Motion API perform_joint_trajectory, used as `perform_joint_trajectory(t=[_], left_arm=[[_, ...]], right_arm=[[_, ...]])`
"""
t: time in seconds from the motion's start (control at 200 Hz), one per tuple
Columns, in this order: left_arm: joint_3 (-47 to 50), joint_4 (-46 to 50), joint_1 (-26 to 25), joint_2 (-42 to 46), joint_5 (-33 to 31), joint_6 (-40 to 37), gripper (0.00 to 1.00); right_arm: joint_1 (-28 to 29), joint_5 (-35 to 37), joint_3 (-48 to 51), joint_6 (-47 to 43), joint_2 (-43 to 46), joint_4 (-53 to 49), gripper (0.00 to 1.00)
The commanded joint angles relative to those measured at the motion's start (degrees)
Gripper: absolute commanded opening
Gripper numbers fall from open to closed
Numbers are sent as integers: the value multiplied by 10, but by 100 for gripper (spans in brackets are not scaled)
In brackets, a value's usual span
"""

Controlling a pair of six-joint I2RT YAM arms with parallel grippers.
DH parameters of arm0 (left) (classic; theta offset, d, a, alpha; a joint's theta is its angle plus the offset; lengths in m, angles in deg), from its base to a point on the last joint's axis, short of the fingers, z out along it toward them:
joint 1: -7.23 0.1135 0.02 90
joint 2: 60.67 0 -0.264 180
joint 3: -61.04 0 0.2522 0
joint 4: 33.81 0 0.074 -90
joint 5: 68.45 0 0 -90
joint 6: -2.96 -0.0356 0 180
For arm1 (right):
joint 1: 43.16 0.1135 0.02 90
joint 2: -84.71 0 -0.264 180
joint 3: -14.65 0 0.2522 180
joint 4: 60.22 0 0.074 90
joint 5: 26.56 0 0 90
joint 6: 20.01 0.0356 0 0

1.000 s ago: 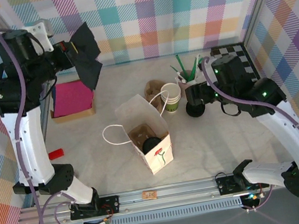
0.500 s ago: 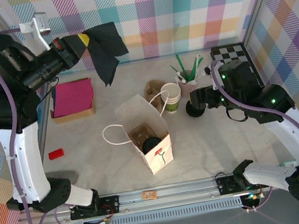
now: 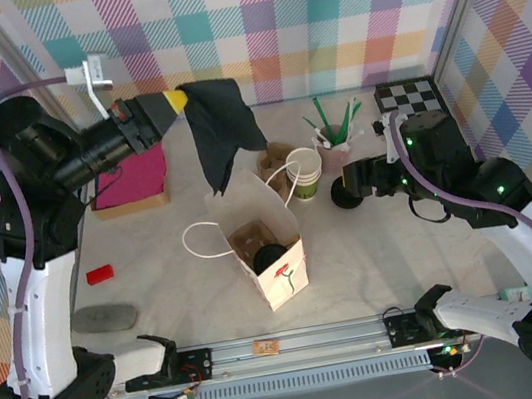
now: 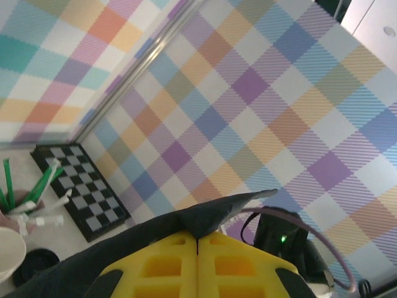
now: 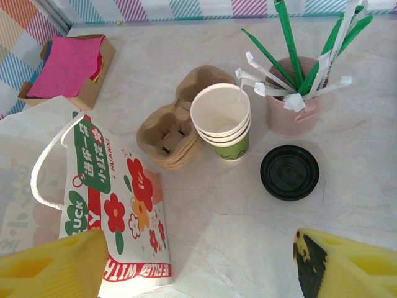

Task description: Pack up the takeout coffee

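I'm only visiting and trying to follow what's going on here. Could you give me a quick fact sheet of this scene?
Paper bag: upright, open, mid-table
Takeout coffee: inside the bag, black lid showing
Left pincer: shut on a black napkin that hangs near the bag's far side
Right pincer: open, holding nothing
Loose black lid: flat on the table, beside the cup stack

My left pincer [image 3: 179, 99] has yellow pads [image 4: 161, 267] on a black cloth [image 3: 220, 131]; below it a white bag [image 3: 283, 273] with red flowers; walls [image 3: 317, 9] around it pastel plaid.
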Motion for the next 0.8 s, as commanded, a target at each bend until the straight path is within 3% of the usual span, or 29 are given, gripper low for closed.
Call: perform_joint_trajectory(t=[0.0,0.35,0.795], left_arm=[[59,-21,-20,29,-12,8,0],[215,-22,-55,102,-63,4,0],[293,9,-55,105,-93,-31,0]], right_arm=[[-4,-6,-2,10,7,1,78],[-4,-16,4,16,7,7,78],[-4,-18,5,17,0,12,77]])
